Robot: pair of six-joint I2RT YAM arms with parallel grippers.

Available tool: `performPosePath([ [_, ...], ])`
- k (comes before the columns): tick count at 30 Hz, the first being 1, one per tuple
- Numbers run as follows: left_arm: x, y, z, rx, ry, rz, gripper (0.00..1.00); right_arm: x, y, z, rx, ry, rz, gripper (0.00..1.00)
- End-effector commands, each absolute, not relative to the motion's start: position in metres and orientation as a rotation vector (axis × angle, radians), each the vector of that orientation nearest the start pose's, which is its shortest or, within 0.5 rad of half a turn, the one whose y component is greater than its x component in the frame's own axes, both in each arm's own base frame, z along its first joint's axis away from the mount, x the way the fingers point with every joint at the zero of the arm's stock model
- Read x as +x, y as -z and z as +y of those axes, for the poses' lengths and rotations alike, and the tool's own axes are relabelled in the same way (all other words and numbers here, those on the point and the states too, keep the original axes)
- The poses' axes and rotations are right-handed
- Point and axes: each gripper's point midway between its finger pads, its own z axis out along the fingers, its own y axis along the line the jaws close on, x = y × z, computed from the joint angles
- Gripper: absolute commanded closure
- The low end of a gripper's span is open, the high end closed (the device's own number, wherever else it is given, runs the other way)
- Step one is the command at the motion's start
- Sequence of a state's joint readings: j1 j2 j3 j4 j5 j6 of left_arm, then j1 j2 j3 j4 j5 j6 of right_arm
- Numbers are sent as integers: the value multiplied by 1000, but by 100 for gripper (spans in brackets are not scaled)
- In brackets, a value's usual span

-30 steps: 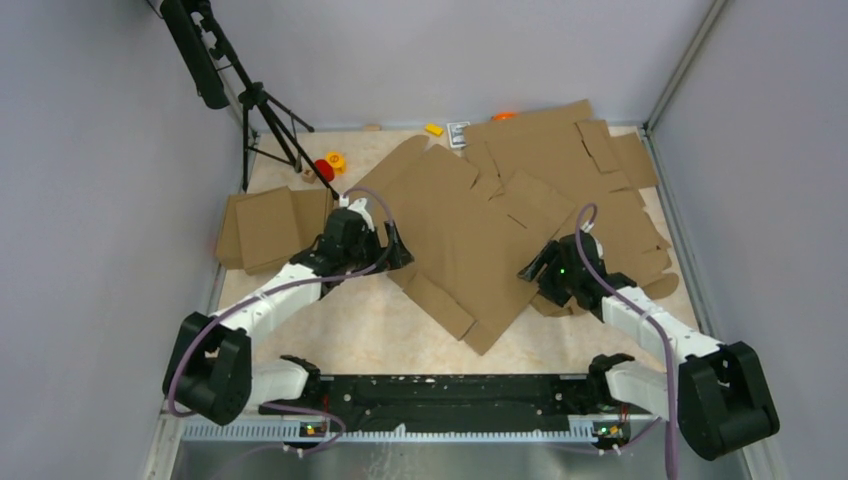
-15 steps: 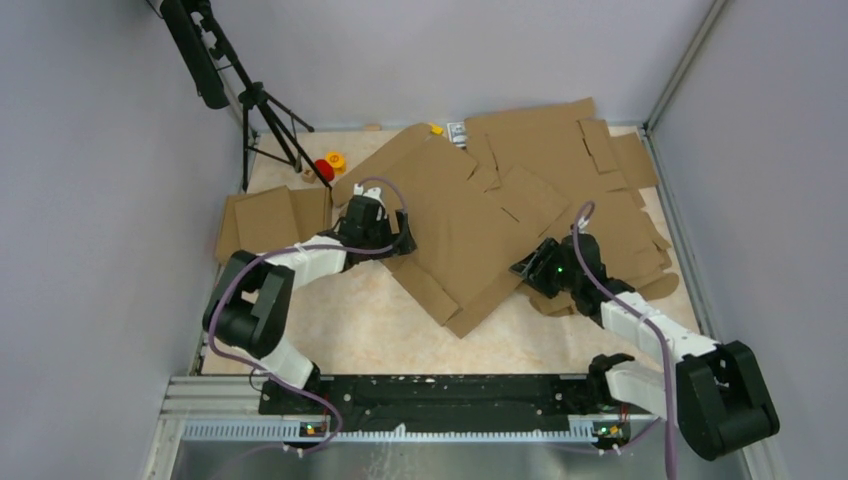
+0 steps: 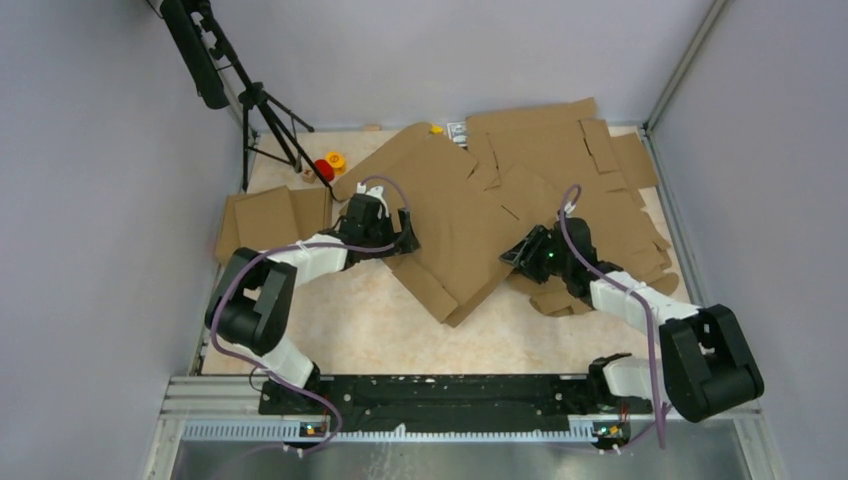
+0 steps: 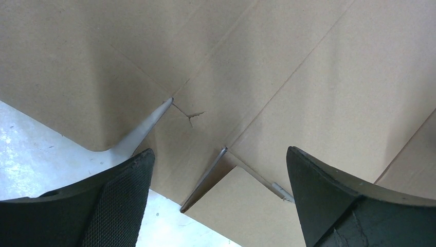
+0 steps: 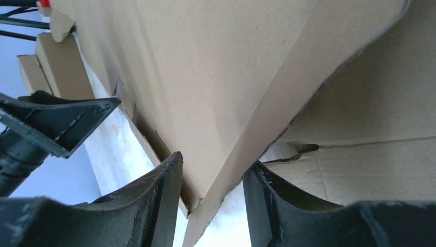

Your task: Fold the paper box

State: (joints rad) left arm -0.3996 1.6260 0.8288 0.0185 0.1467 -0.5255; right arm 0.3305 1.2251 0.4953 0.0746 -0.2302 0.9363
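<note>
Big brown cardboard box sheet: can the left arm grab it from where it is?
Probably yes. The left gripper is open right over an edge of the large brown cardboard box sheet, and nothing sits between them.

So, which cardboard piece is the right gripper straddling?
The big middle box: its edge sits between the right gripper's jaws; the pile and left pieces do not.

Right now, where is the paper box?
In the top view, the paper box lies mid-table between the left gripper and the right gripper, beside the cardboard pile.
</note>
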Motion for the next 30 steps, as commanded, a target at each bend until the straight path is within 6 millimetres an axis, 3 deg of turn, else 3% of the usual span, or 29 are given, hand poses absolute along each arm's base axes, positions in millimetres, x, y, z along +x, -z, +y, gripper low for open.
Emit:
performPosePath([
  [1,346,-51,-206,-71,678,2424,3,304,-86,175,582,-871,2307,54],
  [5,344,-54,-207,-67,691,2417,3,300,-68,166,608,-763,2386,56],
  [7,342,-58,-204,-80,677,2410,4,298,-65,165,583,-744,2405,72],
  [8,341,-63,-201,-89,667,2400,4,298,-68,166,554,-751,2401,83],
  [9,342,-71,-199,-95,660,2375,4,297,-72,168,507,-765,2396,86],
  [12,333,-93,-187,-126,624,2347,3,297,-93,177,324,-814,2357,87],
  [17,320,-137,-184,-104,674,2249,2,304,-121,156,197,-625,2322,90],
  [21,308,-147,-206,21,821,2249,2,299,-150,160,-40,-596,2227,89],
  [25,297,-149,-235,148,925,2285,8,291,-174,171,-224,-531,2105,90],
  [30,288,-147,-261,263,948,2308,11,289,-173,172,-283,-487,2079,90],
])
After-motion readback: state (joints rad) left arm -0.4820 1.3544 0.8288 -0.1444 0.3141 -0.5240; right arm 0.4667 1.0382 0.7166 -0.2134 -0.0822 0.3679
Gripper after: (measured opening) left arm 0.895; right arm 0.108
